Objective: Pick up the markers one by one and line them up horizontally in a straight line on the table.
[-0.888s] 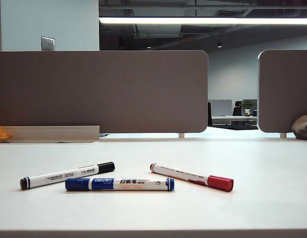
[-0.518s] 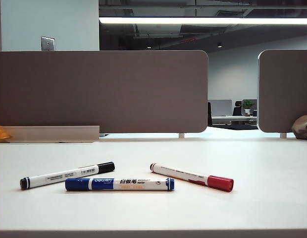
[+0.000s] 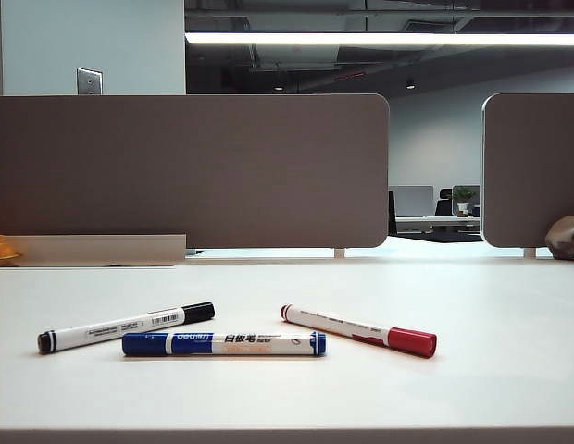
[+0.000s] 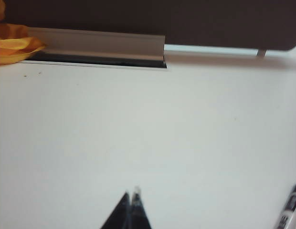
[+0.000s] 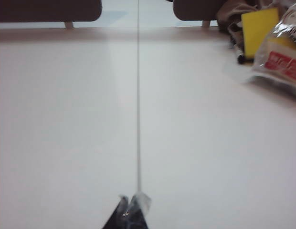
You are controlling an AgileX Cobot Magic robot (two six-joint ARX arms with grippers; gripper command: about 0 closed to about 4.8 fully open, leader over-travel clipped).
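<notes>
Markers lay near the front edge of the table (image 3: 509, 305), none lined up: the black marker (image 3: 126, 327) slanted toward the left, the blue marker (image 3: 224, 344) level just in front of it, the red marker (image 3: 359, 330) angled toward the middle. Starting well probably meant taking one slanted marker at mid-barrel and setting it level with the blue one. The left gripper (image 4: 131, 196) and right gripper (image 5: 131, 199) hung low over bare table, fingers pressed together, holding nothing, neither near a marker.
</notes>
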